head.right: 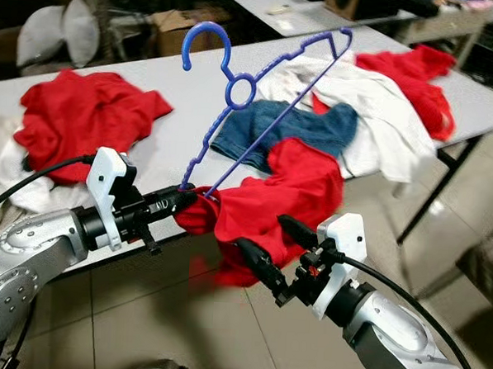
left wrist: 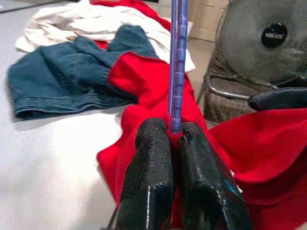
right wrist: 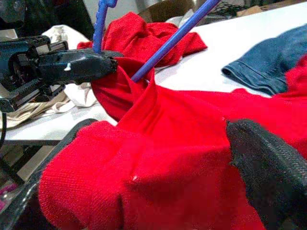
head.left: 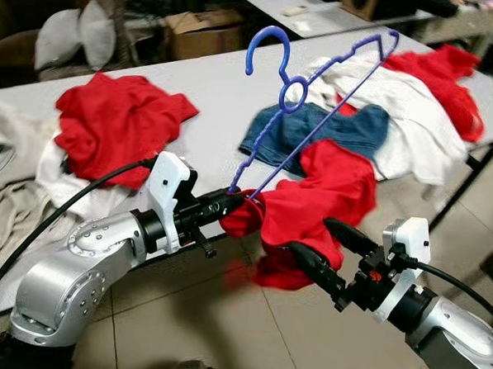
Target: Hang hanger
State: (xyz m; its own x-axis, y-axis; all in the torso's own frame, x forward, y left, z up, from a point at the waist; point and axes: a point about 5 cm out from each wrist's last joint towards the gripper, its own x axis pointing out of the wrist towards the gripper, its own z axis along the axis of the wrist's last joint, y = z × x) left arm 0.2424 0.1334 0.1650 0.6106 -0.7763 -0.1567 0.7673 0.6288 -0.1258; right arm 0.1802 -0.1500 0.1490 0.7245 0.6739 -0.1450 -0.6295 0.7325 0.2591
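Clamped together at the centre-left of the left eye view, the left gripper is seen with its two black fingers pressed tight on the lower corner of a blue plastic hanger, with a fold of a red garment pinched in alongside it. From that grip the hanger is raised tilted over the table, its hook standing in the upper middle of the frame and its far corner reaching towards the upper right. The red garment is draped from the hanger's held corner and trails down over the edge of the grey table towards the tiled floor.

At the lower right of the frame the right gripper is held with its fingers spread wide, one finger on either side of the hanging red cloth; in the right wrist view the fabric is bunched between them and is touched by both.

Behind the red garment a blue denim piece is laid flat on the table, with a white garment beside it to the right and more red cloth at the upper right. A separate red shirt is heaped on the left part of the table over pale cloth. A cardboard box is visible beyond the table at the top of the frame, and a fan is seen in the left wrist view.
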